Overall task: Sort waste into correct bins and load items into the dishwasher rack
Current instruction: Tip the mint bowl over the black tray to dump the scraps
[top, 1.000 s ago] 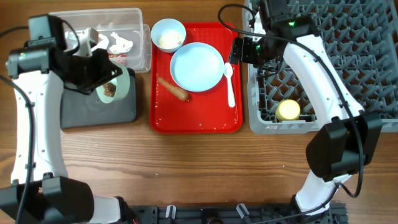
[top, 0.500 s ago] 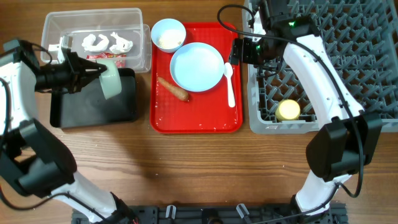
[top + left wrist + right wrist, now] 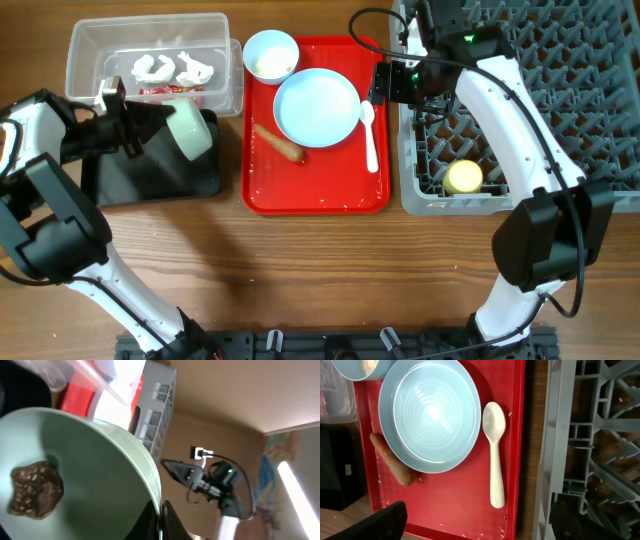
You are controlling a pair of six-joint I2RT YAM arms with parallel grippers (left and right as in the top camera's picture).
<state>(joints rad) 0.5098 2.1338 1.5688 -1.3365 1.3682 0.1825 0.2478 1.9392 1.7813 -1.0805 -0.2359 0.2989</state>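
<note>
Two bins (image 3: 90,45) (image 3: 160,175), two bowls (image 3: 270,55) (image 3: 190,135) (one green), one plate (image 3: 316,107), one spoon (image 3: 370,135), one tray (image 3: 320,185).

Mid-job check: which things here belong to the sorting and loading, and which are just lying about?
Job: green bowl, brown lump in it, black bin, clear bin, red tray, blue plate, white bowl, spoon, sausage-like scrap, rack, yellow cup.
Just there: wooden table, arm cable.

We note overhead looks straight down on the whole table (image 3: 300,270); right wrist looks down, close, on the red tray (image 3: 451,502) (shared with overhead); left wrist is tipped sideways, hard against the green bowl (image 3: 100,485).
</note>
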